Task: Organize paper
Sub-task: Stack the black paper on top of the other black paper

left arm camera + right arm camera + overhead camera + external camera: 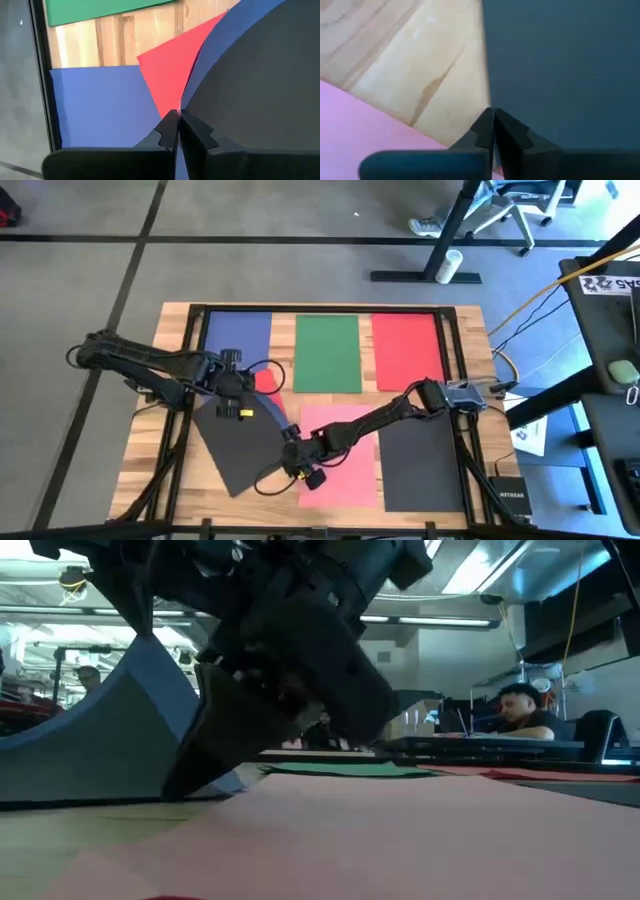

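Observation:
A dark grey sheet of paper (pixel 232 452) lies askew at the near left, its far part raised and curved, with a blue strip (pixel 215 47) showing along that raised edge. My left gripper (pixel 238 394) is shut on its far edge; my right gripper (pixel 292 447) is shut on its right edge. A small red sheet (pixel 266 380) lies under the left gripper. Blue (pixel 238 335), green (pixel 328 352) and red (pixel 408 350) sheets lie flat in the far row. A salmon pink sheet (pixel 345 455) and a second dark grey sheet (pixel 420 465) lie flat in the near row. My left gripper pinches the dark grey sheet's far edge (pixel 186 107) between its two fingers. The sheet curves up from the fingers, lifted off the red sheet there, while its near part stays on the table. Whether the blue strip is a second sheet in the pinch, I cannot tell. My right gripper pinches the dark grey sheet's right edge (pixel 492 100) between its two fingers, coming from the table's right side, low over the wood. The sheet spreads away beyond the fingers.
A black frame (pixel 452 380) runs around the table top. Bare wood (pixel 150 450) shows at the near left. Beyond the table are an office chair (pixel 510 210), a desk at the right and a seated person (pixel 520 710) in the room.

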`<state>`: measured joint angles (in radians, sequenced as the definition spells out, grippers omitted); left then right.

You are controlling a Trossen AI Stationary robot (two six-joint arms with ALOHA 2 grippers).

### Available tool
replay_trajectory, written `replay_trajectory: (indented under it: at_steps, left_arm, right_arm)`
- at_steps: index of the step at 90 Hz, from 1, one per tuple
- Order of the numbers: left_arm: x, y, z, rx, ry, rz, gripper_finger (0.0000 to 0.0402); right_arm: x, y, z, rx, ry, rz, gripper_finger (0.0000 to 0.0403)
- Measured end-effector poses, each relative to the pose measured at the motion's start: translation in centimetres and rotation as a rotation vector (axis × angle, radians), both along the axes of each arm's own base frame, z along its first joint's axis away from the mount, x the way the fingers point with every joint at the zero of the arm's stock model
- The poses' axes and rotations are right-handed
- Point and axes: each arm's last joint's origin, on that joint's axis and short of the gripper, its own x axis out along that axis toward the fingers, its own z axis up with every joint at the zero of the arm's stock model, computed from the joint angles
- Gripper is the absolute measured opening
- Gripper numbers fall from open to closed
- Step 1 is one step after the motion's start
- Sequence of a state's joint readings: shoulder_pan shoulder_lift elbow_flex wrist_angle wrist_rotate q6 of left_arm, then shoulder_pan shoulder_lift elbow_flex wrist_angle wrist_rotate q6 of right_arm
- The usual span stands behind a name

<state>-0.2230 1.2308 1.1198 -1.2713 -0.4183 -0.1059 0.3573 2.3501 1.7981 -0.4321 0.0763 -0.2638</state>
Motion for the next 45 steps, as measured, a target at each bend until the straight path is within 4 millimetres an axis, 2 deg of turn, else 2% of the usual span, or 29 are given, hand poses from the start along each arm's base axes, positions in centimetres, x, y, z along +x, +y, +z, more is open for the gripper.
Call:
replay_trajectory:
  at_steps: [8, 16, 29, 45]
  left_arm:
    - [0.0, 0.0, 0.0, 0.000, 0.001, 0.000, 0.0000]
    - [0.0, 0.0, 0.0, 0.000, 0.001, 0.000, 0.0000]
    - [0.0, 0.0, 0.0, 0.000, 0.001, 0.000, 0.0000]
    - [0.0, 0.0, 0.0, 0.000, 0.001, 0.000, 0.0000]
  right_arm:
    - [-0.2, 0.4, 0.6, -0.069, -0.006, -0.023, 0.0001]
    - [-0.6, 0.4, 0.4, -0.136, 0.022, -0.043, 0.0010]
    - [-1.1, 0.3, -0.2, -0.149, 0.062, -0.040, 0.0031]
    - [-1.0, 0.4, -0.2, -0.148, 0.052, -0.040, 0.0004]
